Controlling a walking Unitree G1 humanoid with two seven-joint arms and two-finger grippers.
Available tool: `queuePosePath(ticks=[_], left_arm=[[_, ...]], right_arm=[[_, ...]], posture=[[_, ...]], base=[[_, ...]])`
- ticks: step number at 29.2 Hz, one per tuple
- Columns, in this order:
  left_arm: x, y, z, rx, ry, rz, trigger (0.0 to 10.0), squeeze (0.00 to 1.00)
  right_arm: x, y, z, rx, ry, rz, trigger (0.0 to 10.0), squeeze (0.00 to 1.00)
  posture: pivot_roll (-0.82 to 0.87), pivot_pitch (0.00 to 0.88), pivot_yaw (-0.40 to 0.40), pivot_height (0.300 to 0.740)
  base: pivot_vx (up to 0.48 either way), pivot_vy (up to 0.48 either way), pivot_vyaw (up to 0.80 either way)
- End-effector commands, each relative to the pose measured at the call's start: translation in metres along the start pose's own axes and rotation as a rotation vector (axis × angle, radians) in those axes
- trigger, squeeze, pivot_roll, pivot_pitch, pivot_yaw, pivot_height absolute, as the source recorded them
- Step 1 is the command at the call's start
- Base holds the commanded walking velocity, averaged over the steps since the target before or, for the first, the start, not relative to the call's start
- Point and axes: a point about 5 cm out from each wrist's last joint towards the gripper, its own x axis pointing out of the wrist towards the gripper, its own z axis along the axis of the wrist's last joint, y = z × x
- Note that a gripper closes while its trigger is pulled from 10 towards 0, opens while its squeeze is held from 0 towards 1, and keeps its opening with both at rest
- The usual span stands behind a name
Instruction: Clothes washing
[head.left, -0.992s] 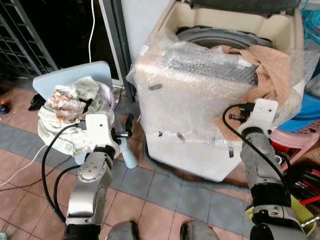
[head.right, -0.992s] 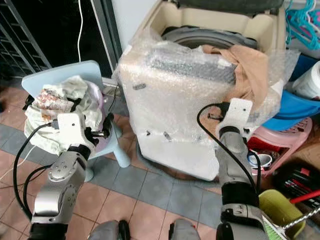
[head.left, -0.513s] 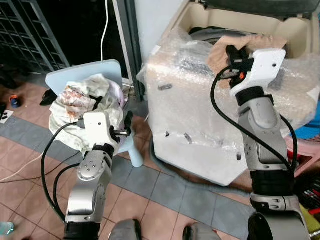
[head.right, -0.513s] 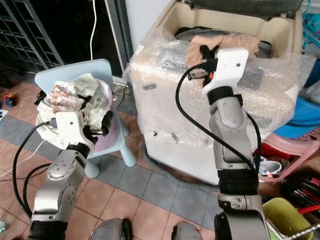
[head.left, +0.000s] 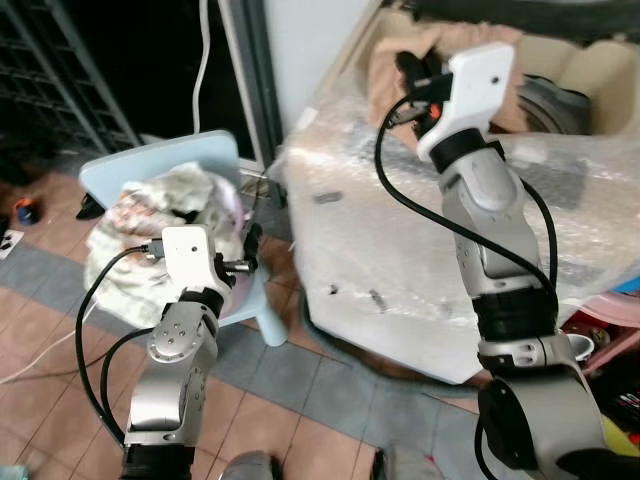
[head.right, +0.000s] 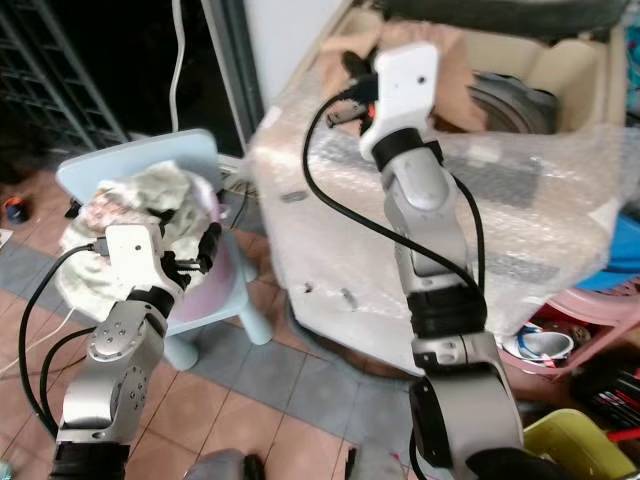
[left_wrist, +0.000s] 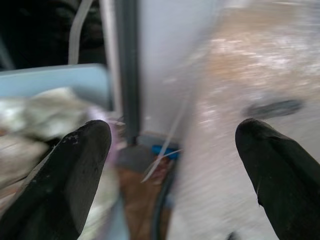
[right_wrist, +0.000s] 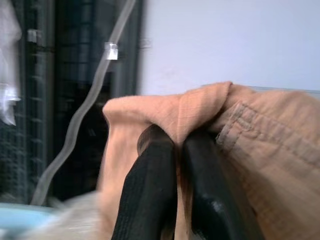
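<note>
A tan garment (head.left: 388, 82) hangs bunched over the back left corner of the washing machine (head.left: 400, 230), which is wrapped in bubble wrap with its lid up. My right gripper (right_wrist: 177, 145) is raised there and shut on a fold of this cloth (right_wrist: 260, 145). The grey drum (head.left: 555, 100) shows to the right of my right arm. A pile of pale clothes (head.left: 160, 200) lies on a light-blue chair (head.left: 150, 160) at the left. My left gripper (left_wrist: 172, 135) is open and holds nothing, level with the chair's seat beside the pile.
A dark doorway with a metal grille (head.left: 60, 70) and a hanging white cable (head.left: 205, 50) stand behind the chair. A pink stool (head.left: 610, 300) and a yellow bin (head.right: 580, 440) crowd the right side. Tiled floor (head.left: 300, 400) lies in front.
My right gripper has carried the tan garment from the machine's front right edge up and leftward over its top. The camera has shifted. The left arm has stayed by the chair.
</note>
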Motion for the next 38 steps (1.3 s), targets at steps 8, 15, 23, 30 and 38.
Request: queuePosePath(ticks=[8, 15, 23, 30, 38], left_arm=[[0.001, -0.001, -0.001, 0.001, 0.009, 0.048, 10.0, 0.00], [-0.003, 0.001, -0.007, -0.041, 0.054, 0.057, 10.0, 0.00], [0.001, -0.005, -0.005, -0.046, 0.057, 0.028, 10.0, 0.00], [0.000, -0.001, -0.003, -0.025, 0.050, 0.038, 10.0, 0.00], [0.004, -0.005, -0.003, -0.017, 0.050, 0.023, 10.0, 0.00]], right_arm=[[0.021, -0.066, 0.001, -0.045, 0.133, -0.249, 10.0, 1.00], [-0.007, -0.057, -0.033, -0.124, 0.271, -0.047, 10.0, 1.00], [-0.044, -0.043, -0.041, -0.015, 0.257, -0.039, 10.0, 1.00], [-0.080, -0.020, -0.047, 0.040, 0.262, -0.062, 10.0, 0.23], [-0.102, -0.019, -0.060, -0.035, 0.430, -0.122, 10.0, 0.00]], posture=[[-0.02, 0.064, 0.059, 0.740], [-0.04, 0.072, 0.070, 0.740], [-0.04, 0.069, 0.073, 0.740], [-0.04, 0.067, 0.075, 0.740], [-0.05, 0.062, 0.070, 0.740]], base=[[0.000, 0.000, 0.00], [0.000, 0.000, 0.00], [0.000, 0.000, 0.00], [0.000, 0.000, 0.00], [0.000, 0.000, 0.00]])
